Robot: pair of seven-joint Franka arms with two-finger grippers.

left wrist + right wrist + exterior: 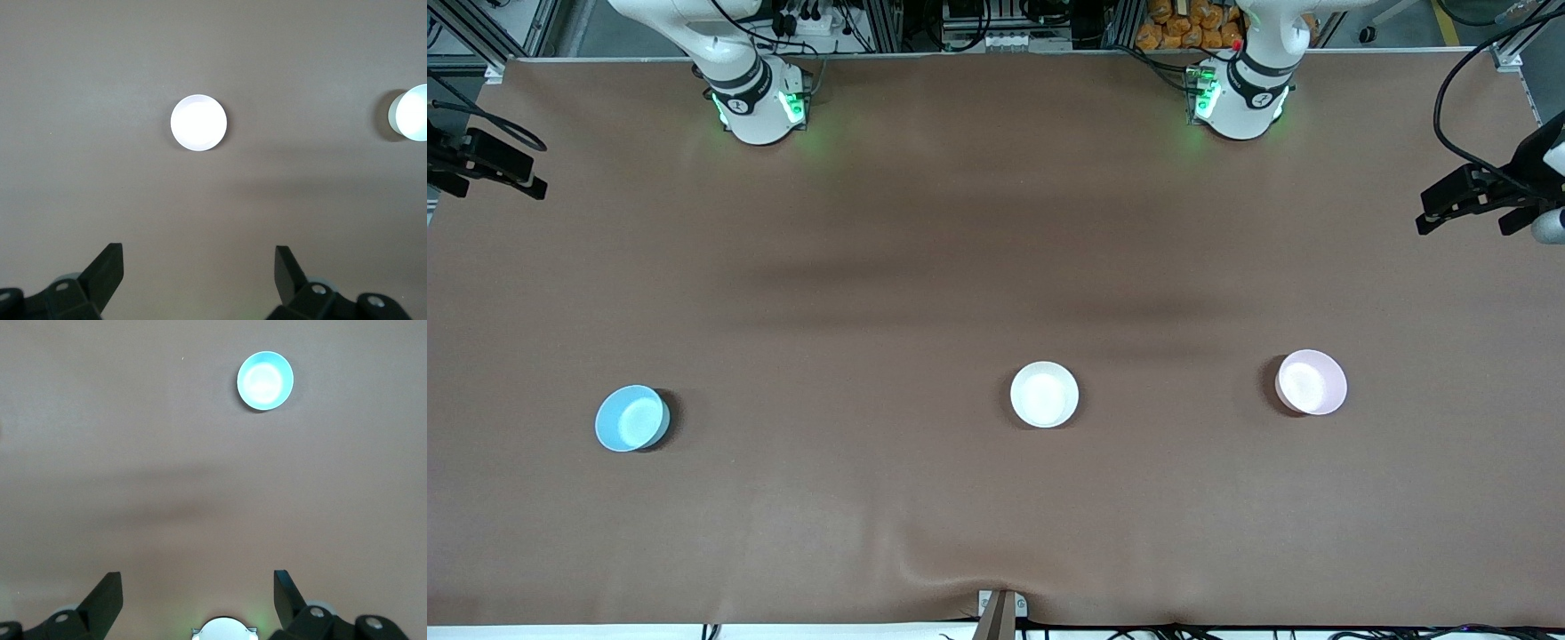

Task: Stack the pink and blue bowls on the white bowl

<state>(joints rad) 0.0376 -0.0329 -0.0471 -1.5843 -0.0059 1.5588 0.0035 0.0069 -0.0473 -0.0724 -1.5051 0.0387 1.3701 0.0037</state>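
Three bowls stand in a row on the brown table. The blue bowl (631, 418) (265, 380) is toward the right arm's end, the white bowl (1044, 394) (412, 113) is in the middle, and the pink bowl (1312, 382) (198, 123) is toward the left arm's end. All three stand apart and hold nothing. My left gripper (198, 250) hangs open high over bare table, with the pink bowl straight ahead of it. My right gripper (197, 575) is open too, high above bare table. Both grippers appear in the front view.
Both arm bases (756, 107) (1240, 102) stand at the table's back edge. Black grippers reach in over the two ends (489, 164) (1485, 200). A small bracket (1000, 609) sits at the front edge, where the cloth wrinkles.
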